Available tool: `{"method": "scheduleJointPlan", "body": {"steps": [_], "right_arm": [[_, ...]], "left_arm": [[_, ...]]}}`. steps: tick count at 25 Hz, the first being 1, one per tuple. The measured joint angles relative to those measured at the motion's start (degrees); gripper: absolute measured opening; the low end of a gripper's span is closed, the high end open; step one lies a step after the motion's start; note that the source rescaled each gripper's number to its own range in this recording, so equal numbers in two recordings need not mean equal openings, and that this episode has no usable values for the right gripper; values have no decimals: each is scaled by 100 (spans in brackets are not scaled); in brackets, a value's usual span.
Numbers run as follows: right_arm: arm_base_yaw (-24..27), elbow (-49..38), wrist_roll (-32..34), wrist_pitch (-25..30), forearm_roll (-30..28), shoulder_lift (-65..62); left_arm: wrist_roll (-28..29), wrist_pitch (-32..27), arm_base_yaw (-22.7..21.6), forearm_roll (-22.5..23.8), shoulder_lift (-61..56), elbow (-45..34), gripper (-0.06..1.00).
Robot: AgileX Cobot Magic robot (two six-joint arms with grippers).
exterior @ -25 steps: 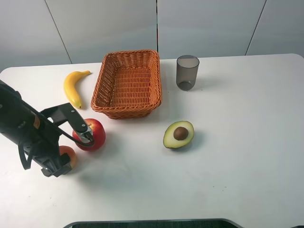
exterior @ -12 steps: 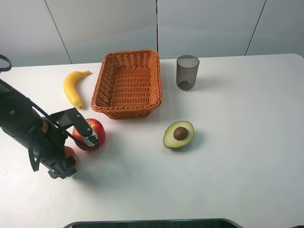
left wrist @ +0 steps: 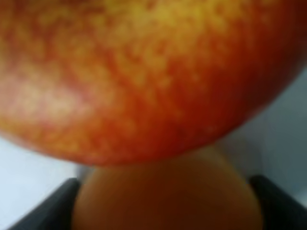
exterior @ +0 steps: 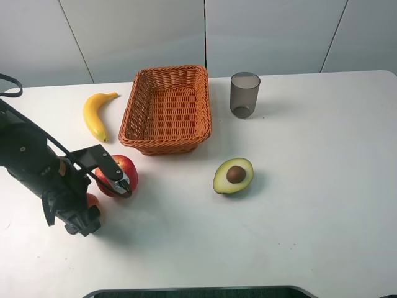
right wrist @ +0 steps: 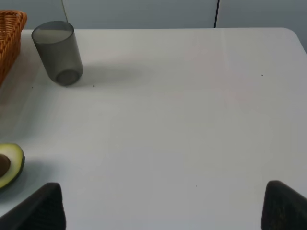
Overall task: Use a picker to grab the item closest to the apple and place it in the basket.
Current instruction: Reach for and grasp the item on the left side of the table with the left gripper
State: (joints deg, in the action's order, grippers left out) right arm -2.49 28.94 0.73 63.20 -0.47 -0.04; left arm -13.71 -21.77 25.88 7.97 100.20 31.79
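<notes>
One orange (left wrist: 168,184) inside left claw (left wrist: 163,205), apple (left wrist: 144,72) beside

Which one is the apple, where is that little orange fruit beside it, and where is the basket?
apple (exterior: 128,169), exterior high view, red skin on its upper right side.
orange fruit (left wrist: 168,199), left wrist view, middle of its visible skin.
basket (exterior: 169,105), exterior high view, bare woven floor.

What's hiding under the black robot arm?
A small orange fruit, right beside the apple. From above only its edge peeks out; the arm covers the rest.
</notes>
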Motion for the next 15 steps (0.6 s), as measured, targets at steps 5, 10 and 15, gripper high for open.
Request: {"method": "scheduleJointPlan", "body": {"steps": [5,10,15], "right_arm": [[0,0,0,0,0,0],[0,0,0,0,0,0],[0,0,0,0,0,0]], "left_arm": [[0,0,23,-14,10,0,0],[0,0,23,-14,10,0,0],[0,0,23,-14,10,0,0]]}}
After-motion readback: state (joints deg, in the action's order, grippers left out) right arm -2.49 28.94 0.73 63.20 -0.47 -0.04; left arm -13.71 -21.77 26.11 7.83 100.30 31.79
